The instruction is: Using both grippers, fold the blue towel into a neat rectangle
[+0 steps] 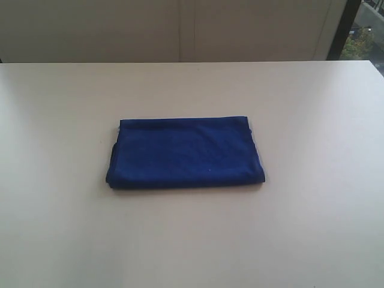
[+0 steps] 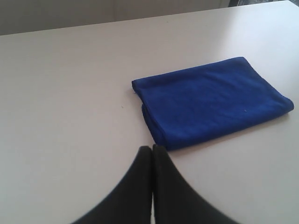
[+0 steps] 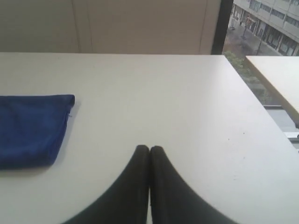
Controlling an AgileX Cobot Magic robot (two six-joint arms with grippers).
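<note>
The blue towel [image 1: 187, 153] lies folded into a flat rectangle in the middle of the white table [image 1: 60, 228]. No arm shows in the exterior view. In the left wrist view the towel [image 2: 212, 100] lies just beyond my left gripper [image 2: 152, 148], whose black fingertips are pressed together with nothing between them. In the right wrist view only one end of the towel [image 3: 30, 128] shows, well off to the side of my right gripper [image 3: 149, 148], which is shut and empty above bare table.
A pale wall [image 1: 180, 30] runs behind the table's far edge. A dark window frame [image 3: 224, 25] with a street outside stands at the far right, and a second table [image 3: 275, 79] sits beyond the table's right edge.
</note>
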